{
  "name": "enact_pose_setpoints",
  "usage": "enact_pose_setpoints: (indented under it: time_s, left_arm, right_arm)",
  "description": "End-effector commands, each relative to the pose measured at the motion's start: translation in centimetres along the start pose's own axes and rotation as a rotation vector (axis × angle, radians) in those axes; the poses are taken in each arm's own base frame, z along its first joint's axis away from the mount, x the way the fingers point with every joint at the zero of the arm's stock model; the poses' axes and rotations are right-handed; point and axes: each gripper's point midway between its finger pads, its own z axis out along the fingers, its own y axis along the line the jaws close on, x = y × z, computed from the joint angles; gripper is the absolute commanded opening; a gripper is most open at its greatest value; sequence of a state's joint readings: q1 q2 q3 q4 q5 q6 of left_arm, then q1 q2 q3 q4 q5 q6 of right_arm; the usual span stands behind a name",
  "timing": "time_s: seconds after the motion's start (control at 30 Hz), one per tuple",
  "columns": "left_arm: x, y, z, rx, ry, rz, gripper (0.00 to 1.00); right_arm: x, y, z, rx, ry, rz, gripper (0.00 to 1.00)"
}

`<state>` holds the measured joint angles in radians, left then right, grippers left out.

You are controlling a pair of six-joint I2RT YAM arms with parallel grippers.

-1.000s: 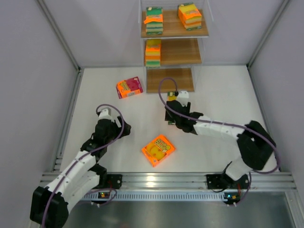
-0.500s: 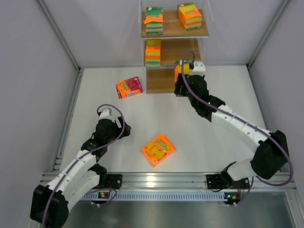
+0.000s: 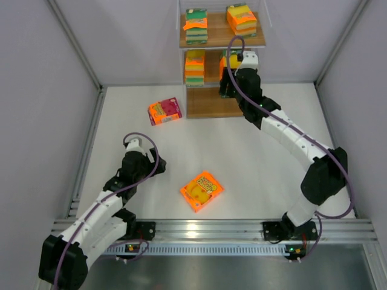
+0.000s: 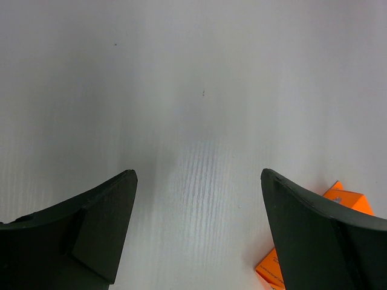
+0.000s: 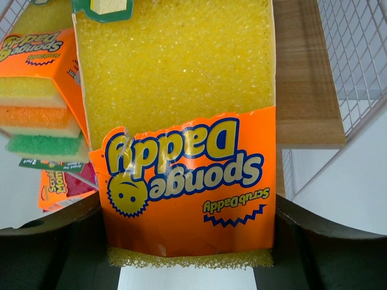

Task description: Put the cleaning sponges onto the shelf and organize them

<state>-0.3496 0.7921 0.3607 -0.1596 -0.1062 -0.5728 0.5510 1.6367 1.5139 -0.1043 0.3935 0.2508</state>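
The shelf (image 3: 236, 67) stands at the back centre with three wooden boards. Two sponge packs (image 3: 196, 25) (image 3: 242, 20) lie on the top board, and one pack (image 3: 194, 67) stands at the left of the middle board. My right gripper (image 3: 227, 74) is shut on a yellow and orange sponge pack (image 5: 181, 121) and holds it at the middle board, right of that pack (image 5: 36, 78). A pink-red pack (image 3: 164, 111) and an orange pack (image 3: 201, 190) lie on the table. My left gripper (image 4: 199, 199) is open and empty, left of the orange pack (image 4: 347, 196).
The bottom board (image 3: 208, 103) of the shelf is bare. The shelf's wire side (image 5: 357, 54) is just right of the held pack. Grey walls close in the white table (image 3: 272, 151) on three sides. A metal rail (image 3: 211, 228) runs along the near edge.
My right gripper has risen from the table in front of the shelf up to the middle board, carrying the sponge pack. The left arm has not moved.
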Motion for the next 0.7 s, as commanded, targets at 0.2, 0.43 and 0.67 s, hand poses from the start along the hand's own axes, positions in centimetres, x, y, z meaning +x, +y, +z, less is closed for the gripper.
enact_pose_setpoints:
  time_s: [0.2, 0.43, 0.67]
  left_arm:
    - [-1.9, -0.6, -0.3, 0.011, -0.055, 0.006, 0.90]
    - [-1.8, -0.6, -0.3, 0.012, -0.050, 0.009, 0.90]
    - [-1.9, -0.6, -0.3, 0.012, -0.050, 0.017, 0.90]
  right_arm:
    - [-1.8, -0.1, 2.6, 0.008, 0.011, -0.001, 0.52]
    - [-2.5, -0.5, 3.7, 0.029, 0.003, -0.014, 0.52]
    - [-2.2, -0.8, 4.7, 0.040, -0.002, -0.010, 0.53]
